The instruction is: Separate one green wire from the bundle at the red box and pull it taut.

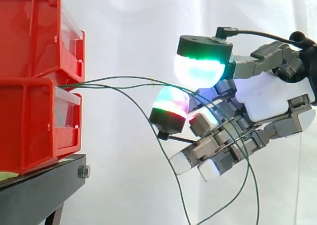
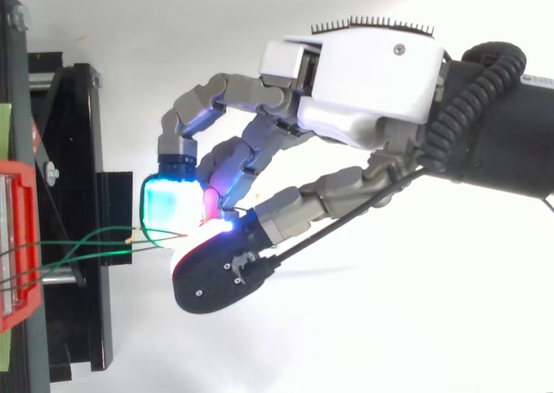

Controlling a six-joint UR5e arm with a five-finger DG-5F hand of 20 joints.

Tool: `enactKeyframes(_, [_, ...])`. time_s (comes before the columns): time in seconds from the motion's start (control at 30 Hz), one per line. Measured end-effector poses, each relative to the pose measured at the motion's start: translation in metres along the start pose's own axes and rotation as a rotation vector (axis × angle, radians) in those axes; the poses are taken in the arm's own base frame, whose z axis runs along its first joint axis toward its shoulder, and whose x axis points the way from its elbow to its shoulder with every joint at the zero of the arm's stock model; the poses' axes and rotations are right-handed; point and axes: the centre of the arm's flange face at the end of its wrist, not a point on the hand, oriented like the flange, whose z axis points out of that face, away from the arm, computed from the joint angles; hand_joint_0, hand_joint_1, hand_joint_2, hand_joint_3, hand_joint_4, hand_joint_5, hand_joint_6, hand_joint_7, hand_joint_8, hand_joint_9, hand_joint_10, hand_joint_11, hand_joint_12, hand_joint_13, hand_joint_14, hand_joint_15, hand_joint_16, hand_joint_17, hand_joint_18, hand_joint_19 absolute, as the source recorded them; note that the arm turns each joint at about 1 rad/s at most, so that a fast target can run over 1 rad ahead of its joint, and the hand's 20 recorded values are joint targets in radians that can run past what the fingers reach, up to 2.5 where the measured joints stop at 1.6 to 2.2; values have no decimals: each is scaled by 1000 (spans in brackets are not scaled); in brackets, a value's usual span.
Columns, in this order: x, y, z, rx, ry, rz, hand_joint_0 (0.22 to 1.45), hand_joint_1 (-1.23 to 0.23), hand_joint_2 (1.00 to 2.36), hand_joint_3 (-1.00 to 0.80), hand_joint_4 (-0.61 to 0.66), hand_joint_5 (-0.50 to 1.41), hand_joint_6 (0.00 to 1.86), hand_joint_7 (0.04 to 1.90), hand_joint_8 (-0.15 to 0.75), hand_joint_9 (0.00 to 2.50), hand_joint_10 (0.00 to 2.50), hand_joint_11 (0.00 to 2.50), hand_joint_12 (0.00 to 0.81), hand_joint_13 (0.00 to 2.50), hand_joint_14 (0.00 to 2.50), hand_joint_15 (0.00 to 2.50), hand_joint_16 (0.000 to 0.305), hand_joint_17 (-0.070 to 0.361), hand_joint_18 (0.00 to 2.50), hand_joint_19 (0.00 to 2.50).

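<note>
The red box (image 1: 29, 86) sits on a black stand (image 1: 34, 190), and thin green wires come out of its front, where the top bin meets the bottom bin. The hand (image 1: 277, 93) is off to the side of the red box, well apart from it, with its glowing pads (image 1: 198, 70) pointing toward the box. Two of the pads are near each other with a gap, and a green wire (image 1: 124, 78) runs from the red box right in between them, but the hand is not yet closed in a pinch on that wire. The other fingers are curled under and hold nothing. It is too hard to see if just one wire is between the pads or more than one, since a second line runs close beside it. Another wire (image 1: 181, 195) leaves the red box and hangs down loose below the hand. So the grab is not done yet. The loose wires bend up a little on their way from the red box, so they are not tight yet. The hand likely needs to close its pads on one wire first.
</note>
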Motion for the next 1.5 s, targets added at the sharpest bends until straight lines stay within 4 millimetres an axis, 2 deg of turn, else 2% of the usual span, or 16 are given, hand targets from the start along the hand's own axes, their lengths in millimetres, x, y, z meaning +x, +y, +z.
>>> enactKeyframes(0.17, [-1,0,0,0,-1,1,557,-672,1000,-500,112,-133,874,964,263,1069,24,839,341,654,17,430,46,104,582,548])
enactKeyframes(0.37, [-2,0,0,1,-3,1,583,-765,1014,-320,90,-137,874,989,261,1049,25,844,339,648,17,437,46,103,570,553])
enactKeyframes(0.47, [-2,0,0,2,-3,1,587,-762,1012,-357,103,-140,876,969,261,1051,25,849,337,646,17,442,46,103,569,553])
enactKeyframes(0.57, [-2,0,0,2,-3,1,550,-720,1000,-500,119,-141,878,950,275,1122,27,1003,344,657,17,440,47,105,578,551])
enactKeyframes(0.63, [-2,0,0,2,-3,1,532,-697,1000,-500,121,-145,880,940,287,1193,24,1206,347,679,18,457,48,107,592,538])
enactKeyframes(0.93, [-2,0,0,3,-4,1,514,-698,1000,-500,135,-159,888,875,286,1296,0,1568,354,739,20,542,49,110,611,533])
enactKeyframes(1.03, [-2,0,0,3,-4,2,515,-700,1000,-500,136,-159,888,875,279,1269,356,1490,356,768,23,598,49,110,618,532])
enactKeyframes(1.17, [-3,0,0,2,-4,2,508,-677,1000,-500,134,-159,889,861,278,1245,686,1393,363,796,24,644,50,112,626,529])
enactKeyframes(1.43, [-3,3,-1,8,-4,2,519,-699,1000,-500,131,-159,889,855,281,1247,642,1403,362,793,24,643,49,109,622,530])
enactKeyframes(1.5, [-3,3,-1,10,-4,1,527,-665,1000,-500,127,-159,888,862,272,1248,624,1409,360,791,24,642,48,108,618,541])
